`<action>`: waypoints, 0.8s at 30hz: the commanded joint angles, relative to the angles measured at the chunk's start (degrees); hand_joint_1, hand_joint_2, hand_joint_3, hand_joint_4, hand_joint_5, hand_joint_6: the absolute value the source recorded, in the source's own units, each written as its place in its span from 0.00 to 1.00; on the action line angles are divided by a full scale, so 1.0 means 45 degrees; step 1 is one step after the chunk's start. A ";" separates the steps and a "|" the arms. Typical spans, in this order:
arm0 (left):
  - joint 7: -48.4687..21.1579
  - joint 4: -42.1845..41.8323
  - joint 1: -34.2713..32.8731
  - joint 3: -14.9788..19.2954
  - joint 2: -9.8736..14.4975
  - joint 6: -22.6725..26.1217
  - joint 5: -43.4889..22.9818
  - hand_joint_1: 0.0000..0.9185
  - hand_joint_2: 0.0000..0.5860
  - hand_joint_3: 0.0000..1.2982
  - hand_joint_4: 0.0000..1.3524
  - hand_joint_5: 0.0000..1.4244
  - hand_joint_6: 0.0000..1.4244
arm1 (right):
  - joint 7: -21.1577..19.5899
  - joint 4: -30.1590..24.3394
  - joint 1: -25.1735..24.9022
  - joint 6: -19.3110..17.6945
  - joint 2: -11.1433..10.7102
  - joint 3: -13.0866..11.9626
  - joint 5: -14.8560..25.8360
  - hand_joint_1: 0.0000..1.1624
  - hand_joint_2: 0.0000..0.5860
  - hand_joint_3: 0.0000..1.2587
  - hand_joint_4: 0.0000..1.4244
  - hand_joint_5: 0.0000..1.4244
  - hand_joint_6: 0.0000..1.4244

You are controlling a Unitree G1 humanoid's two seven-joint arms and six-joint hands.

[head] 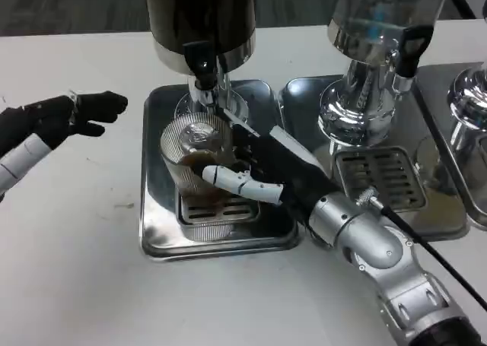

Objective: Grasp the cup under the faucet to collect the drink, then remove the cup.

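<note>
A clear ribbed cup (194,152) is held tilted above the drip grate (209,215) of the left dispenser's steel tray (160,232), right under the black faucet (202,65). Dark drink lies in the cup's lower part. My right hand (262,171) wraps the cup from the right, thumb across its front and fingers behind it. My left hand (68,114) hovers over the white table to the left of the tray, fingers loosely together, holding nothing.
The dark dispenser body (199,15) rises behind the cup. A second dispenser (377,57) with its own grate (380,177) stands to the right, close to my right forearm (380,258). A third chrome base (468,103) sits at the far right edge.
</note>
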 commanded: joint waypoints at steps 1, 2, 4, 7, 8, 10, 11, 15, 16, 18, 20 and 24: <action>0.0119 0.0131 0.0163 0.0046 0.0218 0.0038 0.0198 0.00 0.16 0.25 0.18 0.14 0.18 | 0.0125 0.0341 -0.0290 -0.0328 0.0013 0.0179 -0.0154 0.44 0.38 0.00 0.00 0.00 0.00; 0.0121 0.0139 0.0168 0.0053 0.0228 0.0045 0.0206 0.00 0.16 0.25 0.18 0.14 0.18 | 0.0129 0.0381 -0.0295 -0.0359 0.0018 0.0179 -0.0142 0.44 0.38 0.00 0.00 0.00 0.00; 0.0122 0.0152 0.0178 0.0067 0.0239 0.0051 0.0222 0.00 0.16 0.26 0.18 0.15 0.19 | 0.0115 0.0437 -0.0302 -0.0410 0.0017 0.0195 -0.0153 0.44 0.38 0.00 0.00 0.00 0.00; 0.0118 0.0200 0.0198 0.0080 0.0268 0.0061 0.0256 0.00 0.16 0.26 0.18 0.15 0.19 | -0.0024 0.0447 -0.0309 -0.0427 0.0003 0.0276 -0.0307 0.44 0.38 0.00 0.00 0.00 0.00; 0.0114 0.0210 0.0202 0.0088 0.0271 0.0064 0.0265 0.00 0.17 0.26 0.18 0.15 0.19 | -0.0078 0.0441 -0.0308 -0.0427 -0.0005 0.0302 -0.0360 0.44 0.38 0.00 0.00 0.00 0.00; 0.0105 0.0216 0.0210 0.0113 0.0274 0.0073 0.0290 0.00 0.17 0.27 0.19 0.15 0.19 | -0.0161 0.0402 -0.0298 -0.0424 -0.0021 0.0343 -0.0463 0.45 0.37 0.00 0.00 0.00 0.00; 0.0099 0.0227 0.0211 0.0130 0.0275 0.0082 0.0308 0.00 0.17 0.27 0.19 0.15 0.19 | -0.0195 0.0383 -0.0292 -0.0424 -0.0027 0.0358 -0.0514 0.45 0.37 0.00 0.00 0.00 0.00; 0.0090 0.0232 0.0239 0.0178 0.0279 0.0115 0.0358 0.00 0.18 0.27 0.19 0.15 0.19 | -0.0343 0.0286 -0.0201 -0.0476 0.0007 0.0380 -0.0647 0.45 0.37 0.00 0.00 0.00 0.00; 0.0089 0.0236 0.0241 0.0183 0.0278 0.0121 0.0367 0.00 0.18 0.27 0.19 0.16 0.19 | -0.0373 0.0284 -0.0195 -0.0473 0.0015 0.0392 -0.0680 0.45 0.37 0.00 0.00 0.00 0.00; 0.0092 0.0259 0.0252 0.0186 0.0278 0.0134 0.0403 0.00 0.18 0.27 0.19 0.16 0.19 | -0.0427 0.0296 -0.0177 -0.0473 0.0043 0.0433 -0.0714 0.45 0.37 0.00 0.00 0.00 0.00; 0.0091 0.0234 0.0291 0.0195 0.0279 0.0145 0.0418 0.00 0.19 0.27 0.20 0.16 0.19 | -0.0474 0.0309 -0.0160 -0.0463 0.0059 0.0478 -0.0728 0.45 0.37 0.00 0.00 0.00 0.00; 0.0110 0.0220 0.0367 0.0214 0.0296 0.0166 0.0436 0.00 0.19 0.27 0.20 0.16 0.19 | -0.0717 0.0250 -0.0156 -0.0362 0.0040 0.0658 -0.0990 0.45 0.36 0.00 0.00 0.00 0.00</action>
